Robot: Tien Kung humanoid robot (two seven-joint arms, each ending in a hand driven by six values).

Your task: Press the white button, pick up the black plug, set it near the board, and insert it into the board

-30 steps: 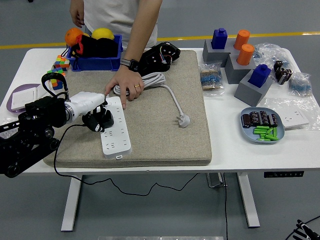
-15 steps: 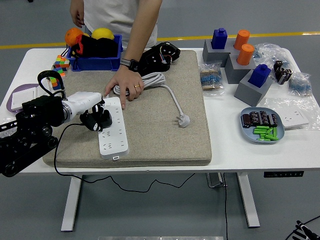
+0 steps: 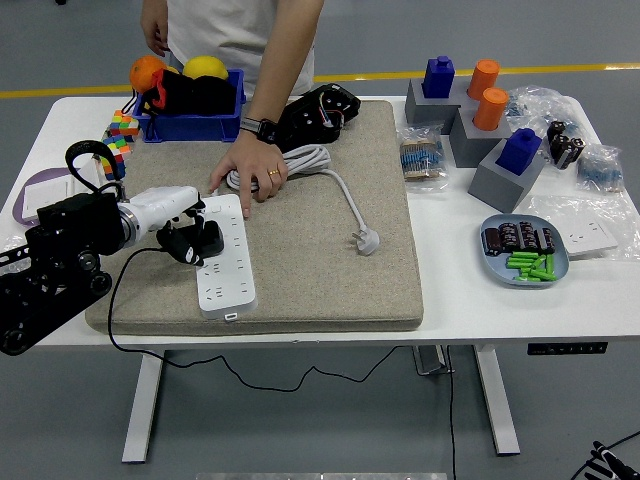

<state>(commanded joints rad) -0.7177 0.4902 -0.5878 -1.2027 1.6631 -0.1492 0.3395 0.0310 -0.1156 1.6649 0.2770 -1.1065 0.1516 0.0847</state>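
Since a second ago your left hand (image 3: 185, 232), clamped on the black plug (image 3: 192, 243), has drifted left beside the power strip (image 3: 226, 255); misaligned prongs could jam or shove it.

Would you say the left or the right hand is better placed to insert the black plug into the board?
Left. The left hand already grips the black plug at the board's left edge, while the right hand is well away from it. A person's hand steadies the board's far end.
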